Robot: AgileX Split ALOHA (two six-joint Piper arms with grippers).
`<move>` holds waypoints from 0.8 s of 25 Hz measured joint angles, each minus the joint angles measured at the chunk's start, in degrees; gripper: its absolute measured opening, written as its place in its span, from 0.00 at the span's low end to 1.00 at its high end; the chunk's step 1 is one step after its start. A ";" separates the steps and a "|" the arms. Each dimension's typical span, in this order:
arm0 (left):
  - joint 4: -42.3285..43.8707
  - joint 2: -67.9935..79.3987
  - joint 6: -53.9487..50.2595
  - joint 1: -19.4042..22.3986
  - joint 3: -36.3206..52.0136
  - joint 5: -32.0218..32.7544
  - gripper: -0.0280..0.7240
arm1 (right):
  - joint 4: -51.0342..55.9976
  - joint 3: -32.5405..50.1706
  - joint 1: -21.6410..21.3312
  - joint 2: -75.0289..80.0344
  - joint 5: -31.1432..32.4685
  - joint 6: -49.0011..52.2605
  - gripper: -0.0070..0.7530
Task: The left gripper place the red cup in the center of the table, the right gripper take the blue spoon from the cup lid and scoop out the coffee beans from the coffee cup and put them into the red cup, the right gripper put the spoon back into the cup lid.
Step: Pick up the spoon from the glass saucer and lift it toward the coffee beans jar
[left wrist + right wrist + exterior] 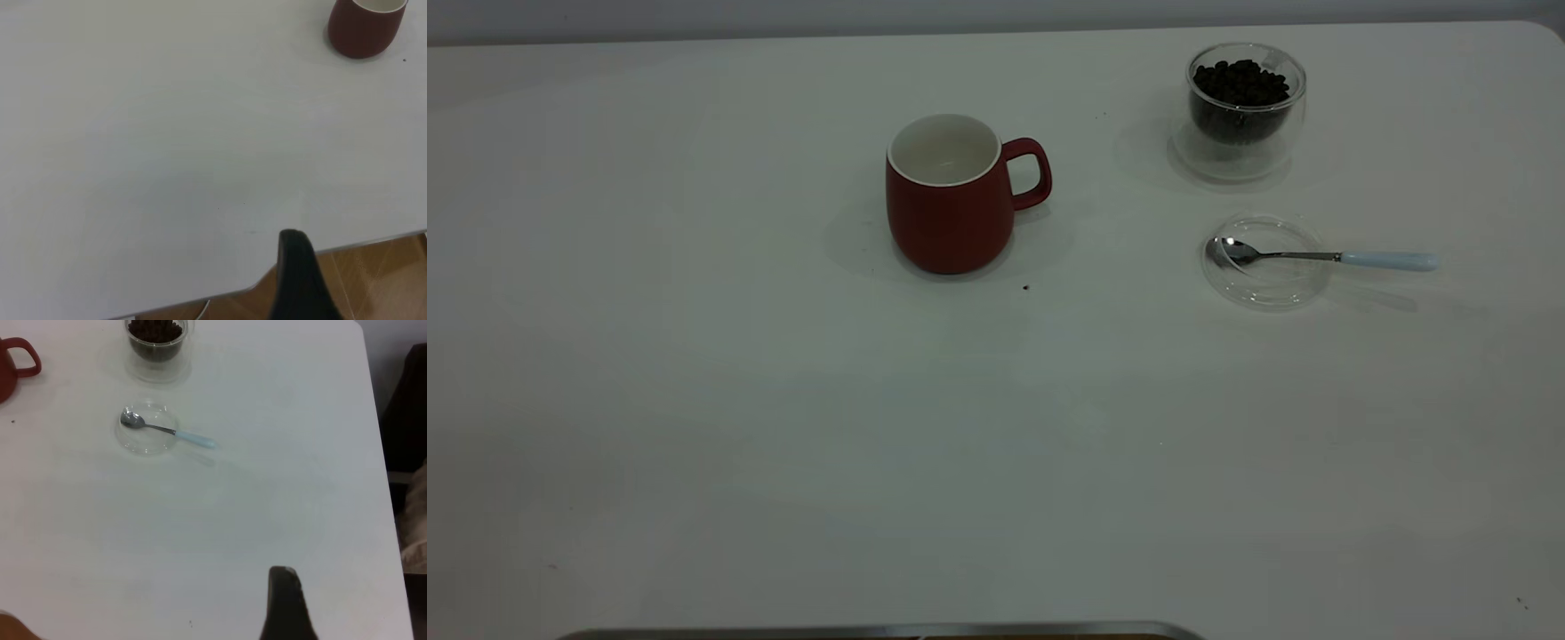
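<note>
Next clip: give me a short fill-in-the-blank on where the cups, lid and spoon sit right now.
1. The spoon's bowl rests in the ____, its blue handle sticking out over the table.
2. The beans are in the ____ cup.
3. The red cup stands upright and its inside is ____.
4. The red cup's handle points toward the ____ cup.

Missing words: lid; glass; empty; glass

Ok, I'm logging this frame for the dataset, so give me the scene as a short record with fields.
red cup: upright, empty, mid-table, handle toward the coffee cup
coffee cup: holds coffee beans
cup lid: on the table, nearer the camera than the coffee cup
blue spoon: bowl in the lid, handle sticking out past the rim
left gripper: off the table edge, holding nothing seen
right gripper: above bare table
</note>
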 joint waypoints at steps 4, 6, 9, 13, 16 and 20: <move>0.00 0.00 0.00 0.00 0.00 0.00 0.72 | 4.42 0.00 0.00 0.00 0.00 0.00 0.73; 0.00 0.00 0.00 0.00 0.00 0.00 0.72 | 4.90 0.00 0.00 0.00 -0.06 0.28 0.72; 0.00 0.00 0.00 0.00 0.00 0.04 0.72 | 4.72 -0.47 0.00 1.44 -1.25 0.74 0.69; -0.04 0.00 0.06 0.00 0.00 0.11 0.72 | 4.72 -1.13 0.00 11.41 -11.24 0.85 0.67; -0.04 0.00 0.06 0.00 0.00 0.16 0.72 | 4.06 -1.13 0.00 22.28 -21.65 0.85 0.67; -0.04 -0.05 0.01 0.00 0.00 0.16 0.72 | 4.13 -1.13 0.00 38.05 -35.96 0.98 0.67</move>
